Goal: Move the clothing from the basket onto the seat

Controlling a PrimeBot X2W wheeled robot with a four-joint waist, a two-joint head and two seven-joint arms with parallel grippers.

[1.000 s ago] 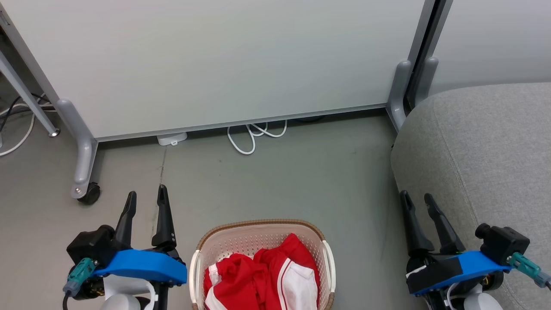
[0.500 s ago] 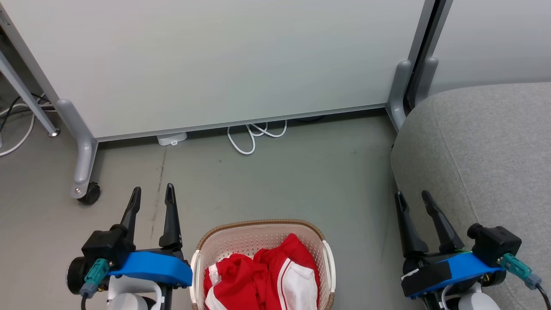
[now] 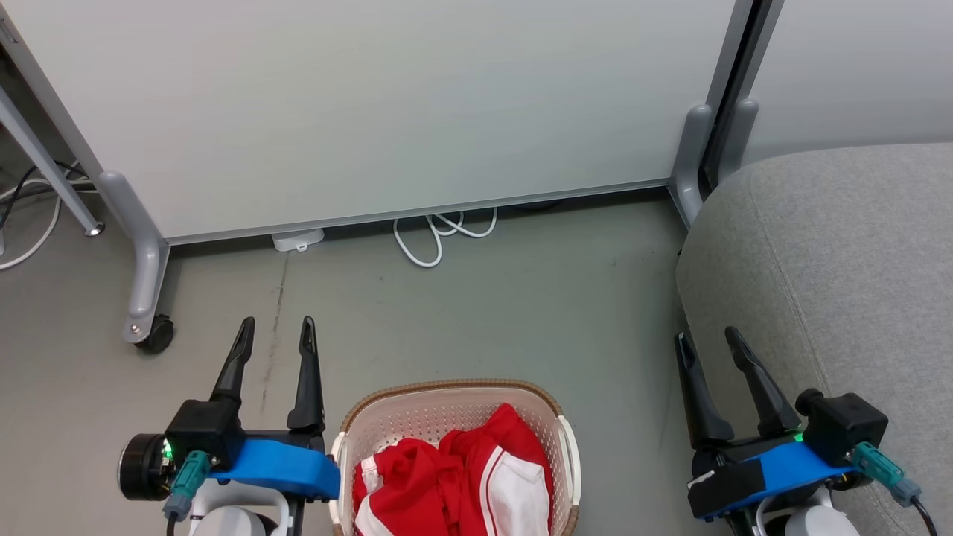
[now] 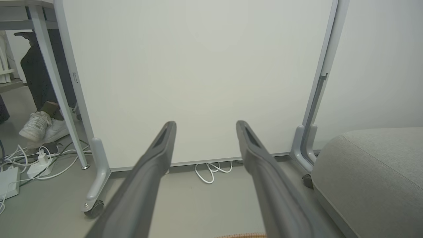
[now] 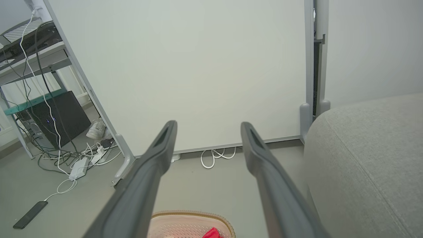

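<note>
The cream-white basket (image 3: 447, 406) with a brown rim stands on the floor at the bottom centre of the head view, and its far rim (image 5: 191, 216) peeks into the right wrist view. Red clothing (image 3: 454, 469) with white panels lies piled inside it. My left gripper (image 3: 275, 327) hovers just left of the basket, open and empty. To the basket's right, my right gripper (image 3: 706, 336) is open and empty, at the edge of the grey seat (image 3: 841, 260). The seat (image 4: 373, 172) fills the right side.
A white partition panel (image 3: 372, 104) on grey legs with a caster (image 3: 155, 335) stands behind the basket. White cable loops (image 3: 439, 231) lie under it. In the left wrist view a person's shoes (image 4: 41, 125) and cables (image 4: 36, 158) sit beyond a desk leg. A phone (image 5: 29, 215) lies on the floor.
My left gripper has shifted right, toward the basket. My right gripper has shifted slightly left. Basket and clothing have not moved.
</note>
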